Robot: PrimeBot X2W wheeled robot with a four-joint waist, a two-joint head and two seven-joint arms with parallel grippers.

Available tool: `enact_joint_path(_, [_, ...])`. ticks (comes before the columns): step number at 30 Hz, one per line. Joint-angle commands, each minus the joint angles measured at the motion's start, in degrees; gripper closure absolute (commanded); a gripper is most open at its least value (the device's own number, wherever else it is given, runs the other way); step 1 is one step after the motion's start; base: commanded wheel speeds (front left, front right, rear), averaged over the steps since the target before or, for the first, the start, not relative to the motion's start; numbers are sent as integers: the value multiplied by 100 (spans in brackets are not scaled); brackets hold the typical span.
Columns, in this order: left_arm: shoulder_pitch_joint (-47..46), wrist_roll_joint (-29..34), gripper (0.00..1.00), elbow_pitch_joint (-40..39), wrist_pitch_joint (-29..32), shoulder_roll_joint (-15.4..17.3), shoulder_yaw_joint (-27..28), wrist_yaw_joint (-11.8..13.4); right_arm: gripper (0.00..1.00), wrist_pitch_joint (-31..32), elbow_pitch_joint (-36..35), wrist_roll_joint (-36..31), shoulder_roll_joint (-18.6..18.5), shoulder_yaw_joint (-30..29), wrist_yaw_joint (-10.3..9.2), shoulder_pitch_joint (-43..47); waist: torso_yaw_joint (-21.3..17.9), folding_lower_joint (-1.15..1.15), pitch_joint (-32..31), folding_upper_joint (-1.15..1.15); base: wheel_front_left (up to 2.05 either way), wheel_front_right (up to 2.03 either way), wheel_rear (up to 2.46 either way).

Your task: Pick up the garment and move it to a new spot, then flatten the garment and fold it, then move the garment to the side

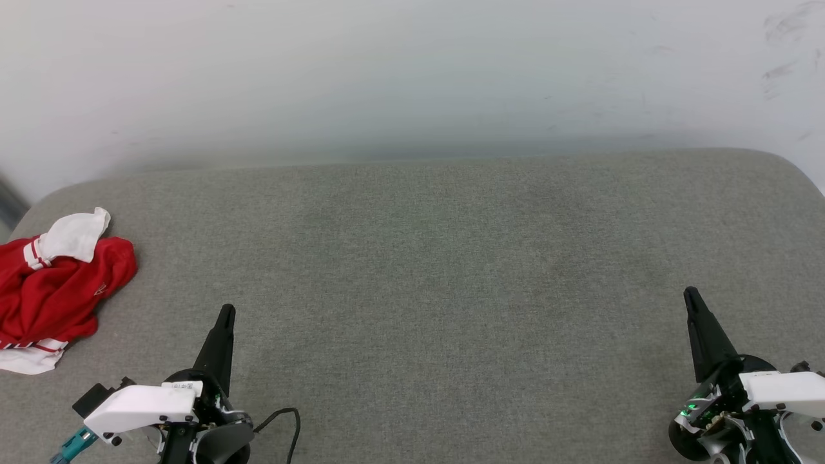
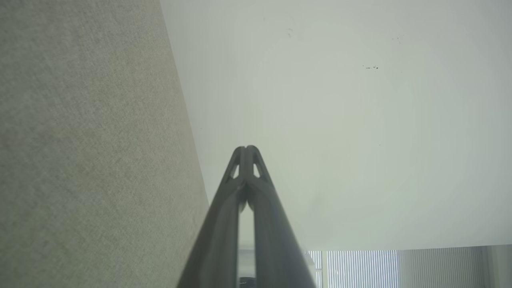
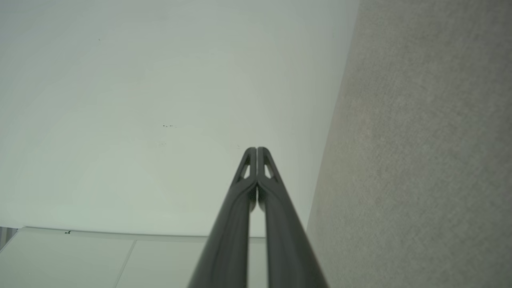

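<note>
Grey woven-fabric surface (image 1: 412, 290), padded, with rounded far corners, set against a plain white wall (image 1: 412, 77) marked with a few scuffs.

Far left: the garment (image 1: 58, 290) lies in a crumpled heap at the surface's left border, partly cut off by the edge of the head view. The body is red. A white sleeve (image 1: 74, 235) with striped trim is bunched on its far side, and white fabric shows at its near edge. No lettering can be seen. Neither hand touches it, so I judge the pick-up not yet begun.

Risks noted:
- The heap sits close to the surface's left edge. A sideways approach with clenched fingers could push it over that edge.
- A pinch taken on the loose sleeve alone would likely lift one layer and drag the rest, leaving it more tangled for flattening.
- A dark cable (image 1: 287, 419) loops beside the left wrist and could snag if that arm swings across.

Left hand (image 1: 225, 312): low at the near left, right of the garment and apart from it. It is clenched on nothing, and its fingers point away toward the wall, leaning slightly right.

Right hand (image 1: 691, 295): near right, well apart from the garment. It is likewise clenched and empty, with its fingers leaning slightly left.
</note>
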Motion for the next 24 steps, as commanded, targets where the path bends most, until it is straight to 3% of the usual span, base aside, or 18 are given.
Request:
enact_joint_path(1, [-41,6,100,-2,5,-7,14,-10,100,2,2,-25,20,3,-2,-67,0,0,0,0,0,0,0])
enact_joint_path(24, [-41,6,100,-2,5,-7,14,-10,100,2,2,-25,20,3,-2,-68,0,0,0,0,0,0,0])
